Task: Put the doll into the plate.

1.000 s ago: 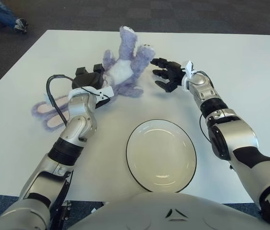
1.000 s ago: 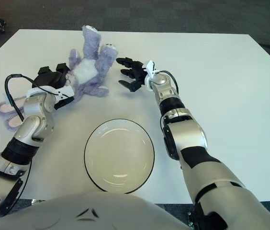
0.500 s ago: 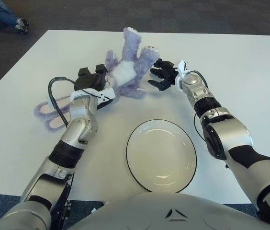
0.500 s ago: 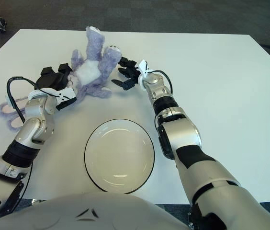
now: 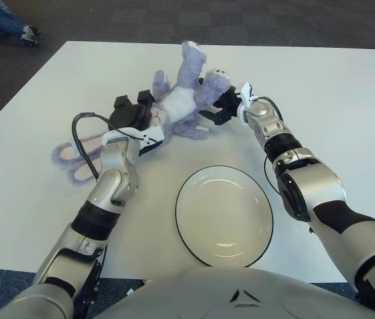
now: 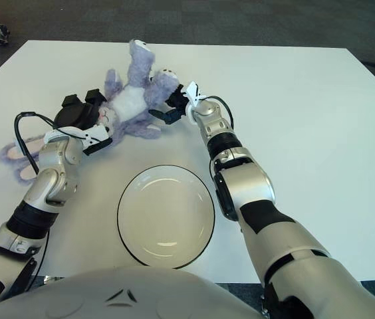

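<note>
White table (image 5: 347, 100) bears doll (image 5: 174, 103), legs pointing away.

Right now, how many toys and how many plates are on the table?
Stuffed purple doll: 1, lying on the white table between the left hand and the right hand.
White plate: 1, nothing in it.
Total: 2 things.
</note>
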`<control>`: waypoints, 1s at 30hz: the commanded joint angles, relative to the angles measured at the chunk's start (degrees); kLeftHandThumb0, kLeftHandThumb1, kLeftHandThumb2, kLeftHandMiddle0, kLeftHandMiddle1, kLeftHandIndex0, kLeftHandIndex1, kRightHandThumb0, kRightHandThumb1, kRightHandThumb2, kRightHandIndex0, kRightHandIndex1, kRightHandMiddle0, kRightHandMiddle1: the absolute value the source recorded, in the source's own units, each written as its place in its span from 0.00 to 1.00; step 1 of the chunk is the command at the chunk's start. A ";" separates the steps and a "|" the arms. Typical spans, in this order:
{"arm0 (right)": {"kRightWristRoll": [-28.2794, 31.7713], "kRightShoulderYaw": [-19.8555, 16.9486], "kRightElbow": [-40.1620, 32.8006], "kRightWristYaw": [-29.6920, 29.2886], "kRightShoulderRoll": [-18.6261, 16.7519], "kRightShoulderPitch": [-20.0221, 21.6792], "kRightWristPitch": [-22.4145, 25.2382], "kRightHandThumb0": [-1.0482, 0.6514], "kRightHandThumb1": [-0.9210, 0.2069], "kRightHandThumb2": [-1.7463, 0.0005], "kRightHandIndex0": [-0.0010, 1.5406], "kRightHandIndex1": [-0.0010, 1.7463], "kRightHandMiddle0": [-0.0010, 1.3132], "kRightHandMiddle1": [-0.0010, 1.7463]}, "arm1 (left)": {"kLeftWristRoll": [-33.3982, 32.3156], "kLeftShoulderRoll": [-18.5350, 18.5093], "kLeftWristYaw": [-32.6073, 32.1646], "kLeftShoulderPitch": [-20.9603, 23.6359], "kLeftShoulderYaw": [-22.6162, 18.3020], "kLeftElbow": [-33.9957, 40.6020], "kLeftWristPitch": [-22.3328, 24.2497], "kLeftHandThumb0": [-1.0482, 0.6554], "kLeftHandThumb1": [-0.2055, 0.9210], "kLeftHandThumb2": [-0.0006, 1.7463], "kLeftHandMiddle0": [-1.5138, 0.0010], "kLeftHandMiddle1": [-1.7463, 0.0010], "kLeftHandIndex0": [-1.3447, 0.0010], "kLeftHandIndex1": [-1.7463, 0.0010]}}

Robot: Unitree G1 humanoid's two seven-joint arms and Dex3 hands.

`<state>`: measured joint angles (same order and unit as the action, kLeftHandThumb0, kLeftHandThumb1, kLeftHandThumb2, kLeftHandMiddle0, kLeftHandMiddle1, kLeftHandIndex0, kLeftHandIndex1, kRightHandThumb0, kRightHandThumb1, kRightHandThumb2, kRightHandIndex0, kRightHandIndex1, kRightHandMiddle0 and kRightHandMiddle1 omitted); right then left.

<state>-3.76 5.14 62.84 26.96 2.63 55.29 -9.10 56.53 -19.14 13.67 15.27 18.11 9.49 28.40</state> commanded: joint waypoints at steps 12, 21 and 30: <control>3.02 -3.51 -2.40 -1.29 -2.23 1.24 0.08 0.42 0.61 0.38 0.08 0.04 0.00 0.14 | -0.19 2.01 0.33 -1.77 0.61 1.46 0.47 0.64 0.34 0.75 1.00 0.10 1.00 0.29; 5.64 -6.21 -3.60 -2.83 -3.80 0.34 -0.50 0.49 0.60 0.32 0.07 0.70 0.00 0.81 | -0.15 2.48 0.71 -1.88 0.73 1.41 0.81 0.67 0.35 0.76 1.00 0.09 1.00 0.33; 8.43 -8.95 -4.21 -4.23 -5.20 -0.40 -0.99 0.60 0.54 0.34 0.41 0.74 0.33 0.99 | 0.74 2.78 2.16 -1.81 1.30 1.86 2.35 0.69 0.34 0.78 1.00 0.19 1.00 0.35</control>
<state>3.46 -2.95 59.78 23.21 -1.92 55.18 -9.08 56.96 -16.71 14.53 14.17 18.68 11.34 29.94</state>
